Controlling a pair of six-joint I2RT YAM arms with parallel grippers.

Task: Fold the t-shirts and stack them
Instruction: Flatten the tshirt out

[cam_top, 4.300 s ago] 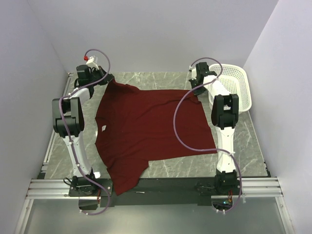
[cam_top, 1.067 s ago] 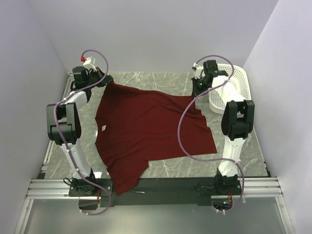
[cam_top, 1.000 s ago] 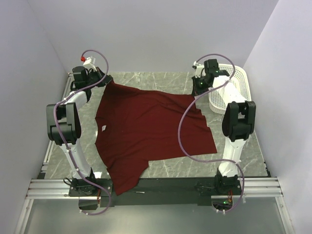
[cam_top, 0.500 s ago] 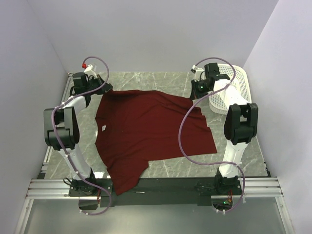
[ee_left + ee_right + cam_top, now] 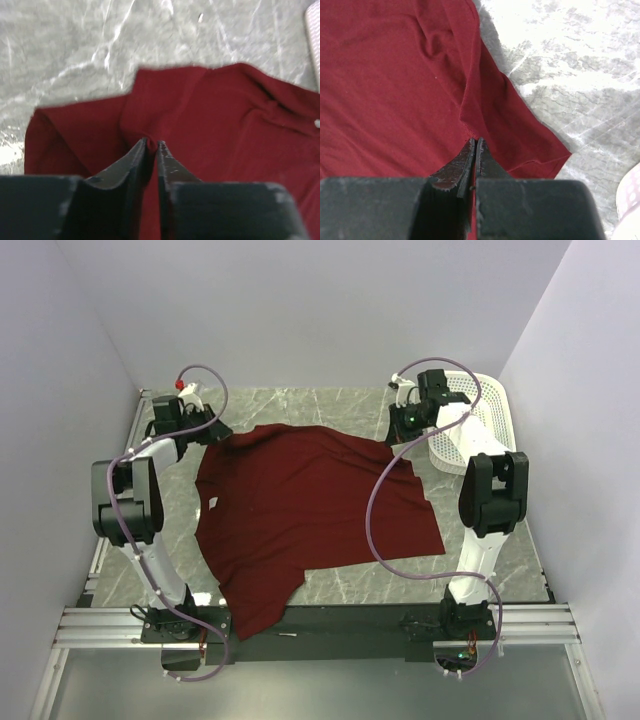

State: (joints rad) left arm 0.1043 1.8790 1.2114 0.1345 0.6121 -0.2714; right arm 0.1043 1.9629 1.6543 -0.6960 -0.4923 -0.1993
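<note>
Left gripper (image 5: 152,142) cracked slightly apart, fold of t-shirt (image 5: 310,510) between tips, grip doubtful; right gripper (image 5: 474,141) pinched tight on cloth to hold far edge stretched. Near sleeve lapping over table (image 5: 500,540) front edge, body spread flat mid-table for folding, basket (image 5: 497,410) far right.

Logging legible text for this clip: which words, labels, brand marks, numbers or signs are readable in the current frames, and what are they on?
None can be read.
The t-shirt is plain maroon, no print.
A white speck at its neckline may be a label; too small to read.
The basket and the table show no lettering.
</note>
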